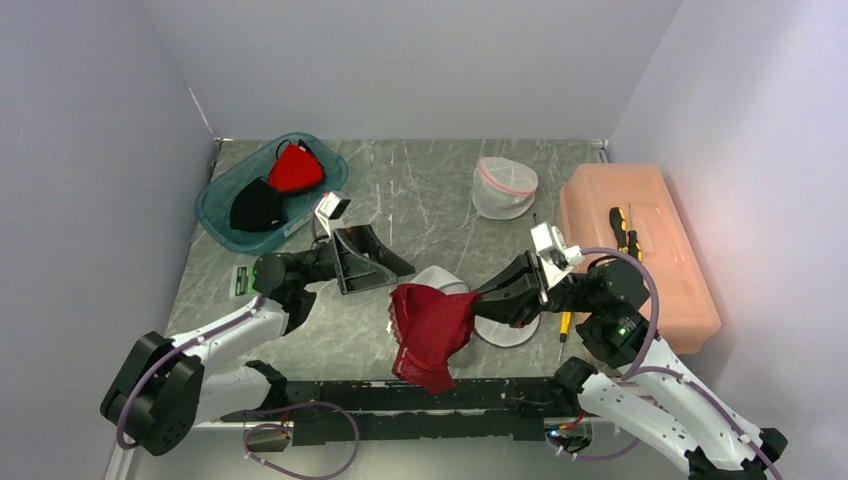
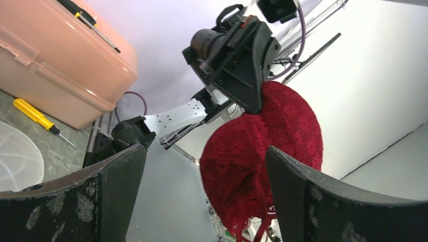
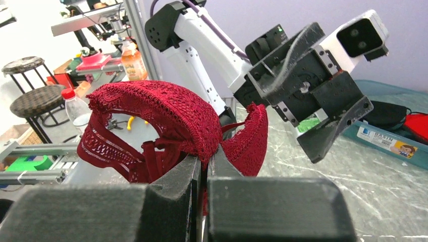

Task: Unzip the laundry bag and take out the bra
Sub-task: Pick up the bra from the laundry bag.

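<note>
A red lace bra (image 1: 430, 330) hangs in the air above the table's front middle. My right gripper (image 1: 482, 297) is shut on the bra's centre, and the pinch shows in the right wrist view (image 3: 206, 160) with the cups (image 3: 156, 108) spread to either side. A white mesh laundry bag (image 1: 508, 333) lies flat on the table under the right gripper, and part of it shows beside the bra (image 1: 440, 279). My left gripper (image 1: 372, 260) is open and empty, to the left of the bra and apart from it. In the left wrist view the bra (image 2: 262, 146) shows beyond its fingers (image 2: 118, 191).
A second white mesh bag (image 1: 503, 187) with pink trim stands at the back. A teal bin (image 1: 213, 218) at the back left holds red and black garments. An orange plastic box (image 1: 650, 270) at the right carries a screwdriver (image 1: 621, 230). A yellow screwdriver (image 1: 565, 323) lies by the box.
</note>
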Controlling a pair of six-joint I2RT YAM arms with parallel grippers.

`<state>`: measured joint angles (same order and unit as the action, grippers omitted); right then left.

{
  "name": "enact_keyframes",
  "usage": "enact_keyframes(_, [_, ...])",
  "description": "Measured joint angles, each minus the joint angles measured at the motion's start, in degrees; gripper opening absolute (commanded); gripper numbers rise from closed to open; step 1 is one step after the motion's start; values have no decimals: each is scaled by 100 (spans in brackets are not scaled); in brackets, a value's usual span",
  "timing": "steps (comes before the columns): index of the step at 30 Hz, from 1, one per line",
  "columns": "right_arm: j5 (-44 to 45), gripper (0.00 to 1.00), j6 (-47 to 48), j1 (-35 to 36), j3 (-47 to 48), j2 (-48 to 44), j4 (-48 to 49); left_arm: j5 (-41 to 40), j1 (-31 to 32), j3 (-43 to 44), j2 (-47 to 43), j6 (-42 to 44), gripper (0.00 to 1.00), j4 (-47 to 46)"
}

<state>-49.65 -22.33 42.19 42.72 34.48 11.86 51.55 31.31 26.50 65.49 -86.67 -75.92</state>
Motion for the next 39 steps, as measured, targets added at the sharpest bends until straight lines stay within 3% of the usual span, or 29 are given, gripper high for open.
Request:
enact_keyframes(6, [7, 0, -20, -11, -116, 48, 26, 109, 0, 0, -166, -4, 94, -42])
enact_keyframes(12, [9, 0, -70, -15, -177, 83, 127, 234, 57, 2, -170, 103, 85, 85])
enact_keyframes(15, [13, 0, -129, -15, -227, 90, 210, 310, 245, 61, -262, 476, 79, 658])
enact_keyframes(18, [28, 0, -157, -17, -262, 118, 297, 358, 485, 205, -385, 931, 65, 1303])
enact_keyframes(23, [116, 0, -175, -42, -348, 153, 328, 393, 667, 291, -468, 1443, 25, 1867])
enact_keyframes(27, [511, 0, -129, -74, -376, 151, 87, 323, 667, 291, -468, 1757, 4, 2260])
enact_keyframes(36, [2535, 0, -348, -109, -1069, 15, -1165, -713, 667, 291, -216, 2850, 3, 4190])
enact_keyframes(39, [3082, 17, -610, -120, -1582, -85, -1510, -990, 667, 289, 361, 3008, 3, 4382])
